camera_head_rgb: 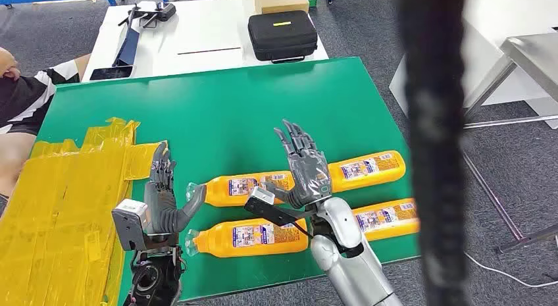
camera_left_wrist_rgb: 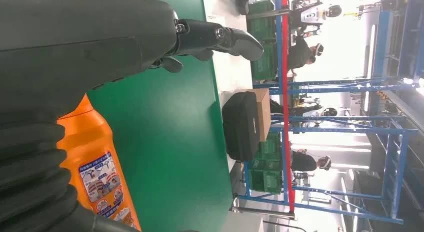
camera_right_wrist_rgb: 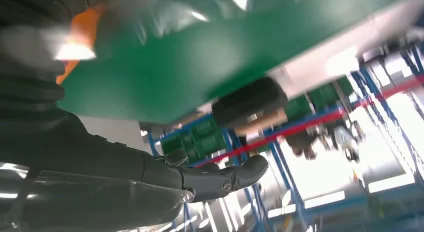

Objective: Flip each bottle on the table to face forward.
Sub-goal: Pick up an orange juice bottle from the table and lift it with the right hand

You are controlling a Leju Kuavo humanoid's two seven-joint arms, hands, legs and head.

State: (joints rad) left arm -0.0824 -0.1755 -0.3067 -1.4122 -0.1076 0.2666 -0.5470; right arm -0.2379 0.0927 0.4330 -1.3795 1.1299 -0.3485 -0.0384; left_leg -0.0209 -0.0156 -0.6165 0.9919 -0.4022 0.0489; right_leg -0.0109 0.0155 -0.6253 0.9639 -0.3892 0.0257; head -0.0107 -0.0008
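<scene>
Fingers (camera_head_rgb: pixel 161 166) of the left hand (camera_head_rgb: pixel 162 199) spread, holding nothing, just beside the caps of two orange bottles. Right hand (camera_head_rgb: pixel 304 169) also open and empty, hovering over the upper left bottle (camera_head_rgb: pixel 247 187). Four bottles lie flat on the green surface (camera_head_rgb: pixel 217 115): lower left (camera_head_rgb: pixel 247 236), upper right (camera_head_rgb: pixel 366 168), lower right (camera_head_rgb: pixel 387 218). All show printed labels upward; whether those are fronts cannot be told. No flip under way.

Bare green table (camera_head_rgb: pixel 217 102) beyond four lying bottles (camera_head_rgb: pixel 253 237), yellow tape patch (camera_head_rgb: pixel 59 207) at left.
</scene>
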